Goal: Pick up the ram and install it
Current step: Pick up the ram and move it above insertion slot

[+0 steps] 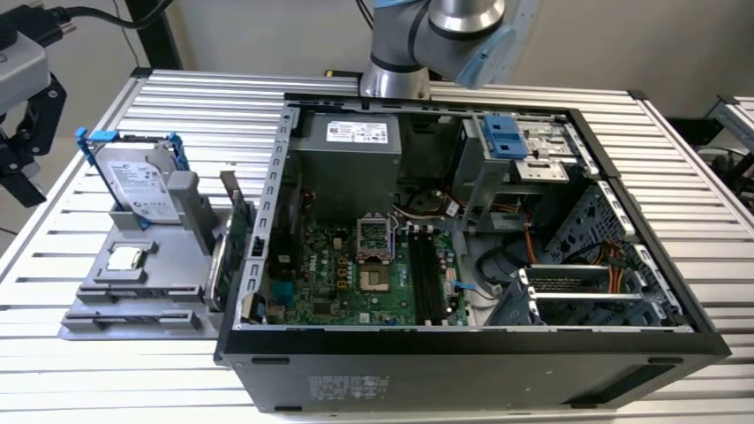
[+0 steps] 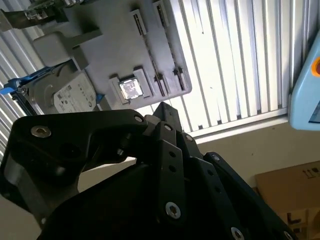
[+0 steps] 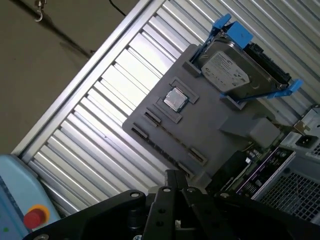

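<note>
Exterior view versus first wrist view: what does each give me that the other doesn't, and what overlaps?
Exterior view: the motherboard with its black slots. First wrist view: a red button on a pale blue box. Both: the ram standing edge-on on the grey holder, the hard drive, the processor chip.

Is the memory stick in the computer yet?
Not yet. Nothing looks done: the ram stands in the grey holder beside the computer case, and the black memory slots look empty. The gripper hangs apart from the holder, not touching the ram. Picking it up and installing it are both left.
</note>
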Controlling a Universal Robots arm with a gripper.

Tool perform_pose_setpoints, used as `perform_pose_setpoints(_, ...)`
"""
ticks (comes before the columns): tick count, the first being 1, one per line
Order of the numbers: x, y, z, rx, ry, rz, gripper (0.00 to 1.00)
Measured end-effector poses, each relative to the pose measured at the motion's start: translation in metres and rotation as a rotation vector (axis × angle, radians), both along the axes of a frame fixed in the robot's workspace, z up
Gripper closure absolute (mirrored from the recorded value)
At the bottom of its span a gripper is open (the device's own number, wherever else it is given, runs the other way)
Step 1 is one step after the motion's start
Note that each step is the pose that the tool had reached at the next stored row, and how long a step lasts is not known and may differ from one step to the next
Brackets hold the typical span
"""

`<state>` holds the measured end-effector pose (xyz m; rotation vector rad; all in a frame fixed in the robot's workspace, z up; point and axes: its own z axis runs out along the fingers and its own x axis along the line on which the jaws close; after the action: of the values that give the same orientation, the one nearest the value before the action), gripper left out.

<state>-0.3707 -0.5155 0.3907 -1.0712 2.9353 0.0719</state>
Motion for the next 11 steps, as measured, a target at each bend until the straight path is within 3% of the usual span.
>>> perform_pose_setpoints(2, 0.0, 0.0, 0.0, 0.0, 0.0, 0.017, 1.0)
perform_pose_setpoints(11, 0.0, 0.0, 0.0, -0.0002, 0.0001, 0.175, 1.0)
